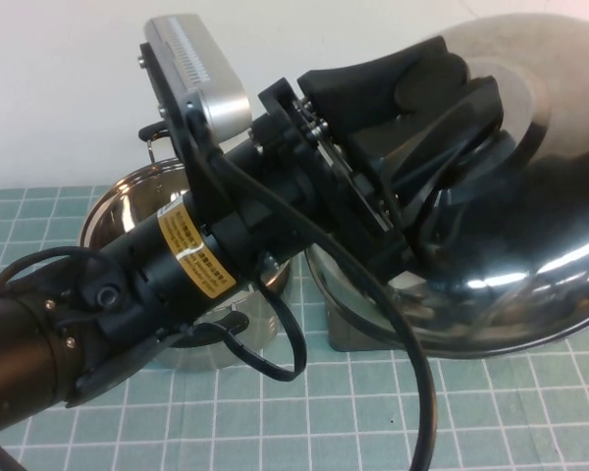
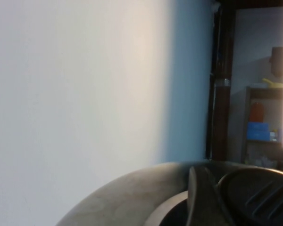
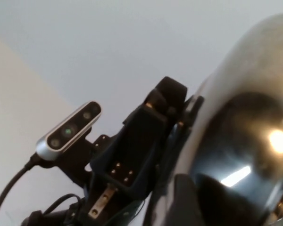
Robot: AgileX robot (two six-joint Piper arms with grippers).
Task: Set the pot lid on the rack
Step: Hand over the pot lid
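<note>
The left tool (image 1: 427, 147) gripped the rigid, slippery, domed stainless-steel pot lid (image 1: 530, 226) aloft above the bench (image 1: 373, 412), best held by its knob; the right tool (image 3: 188, 202) sat alongside, state indeterminable.

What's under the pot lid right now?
Held up by the left gripper, the pot lid hides most below; only a grey base corner, likely the rack, shows. Right gripper isn't clearly visible.

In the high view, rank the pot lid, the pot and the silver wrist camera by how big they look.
1. Pot lid, held up near the camera by the left gripper, so it may look oversized.
2. Pot, partly hidden behind the arm.
3. Wrist camera.
The right gripper is not seen.
</note>
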